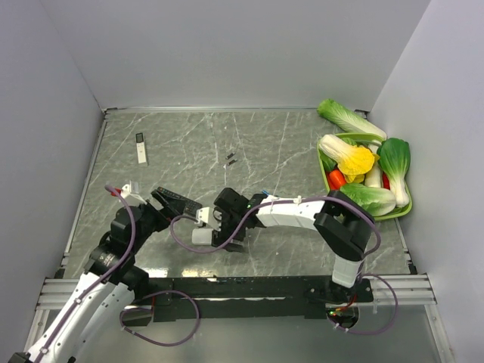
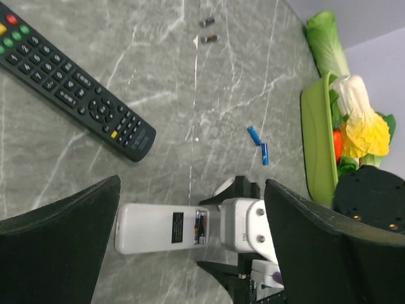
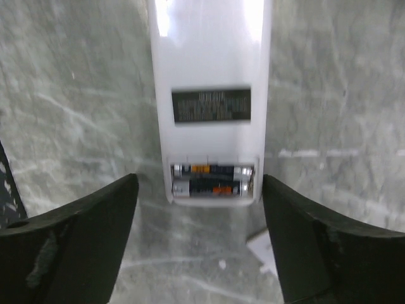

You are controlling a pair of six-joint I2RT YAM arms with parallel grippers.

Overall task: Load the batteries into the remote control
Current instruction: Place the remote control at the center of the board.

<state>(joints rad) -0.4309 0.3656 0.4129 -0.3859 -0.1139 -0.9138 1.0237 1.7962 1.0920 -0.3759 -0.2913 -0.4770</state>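
A white remote [image 3: 209, 63] lies back-up on the table, also seen in the top view [image 1: 203, 236] and the left wrist view [image 2: 158, 228]. Its compartment is open and holds two black batteries [image 3: 212, 179] with orange marks. My right gripper [image 3: 199, 247] is open and empty, with its fingers either side of the remote's compartment end [image 1: 224, 231]. My left gripper [image 2: 190, 266] is open and empty, above the table left of the white remote [image 1: 156, 217]. Two blue batteries [image 2: 259, 144] and two black ones [image 2: 207, 30] lie loose on the table.
A black remote [image 2: 76, 82] lies buttons-up beside the left gripper [image 1: 179, 201]. A slim white remote [image 1: 141, 148] lies at the far left. A green basket [image 2: 314, 145] of toy vegetables stands at the right wall. A small white piece [image 3: 266, 244] lies by the compartment end.
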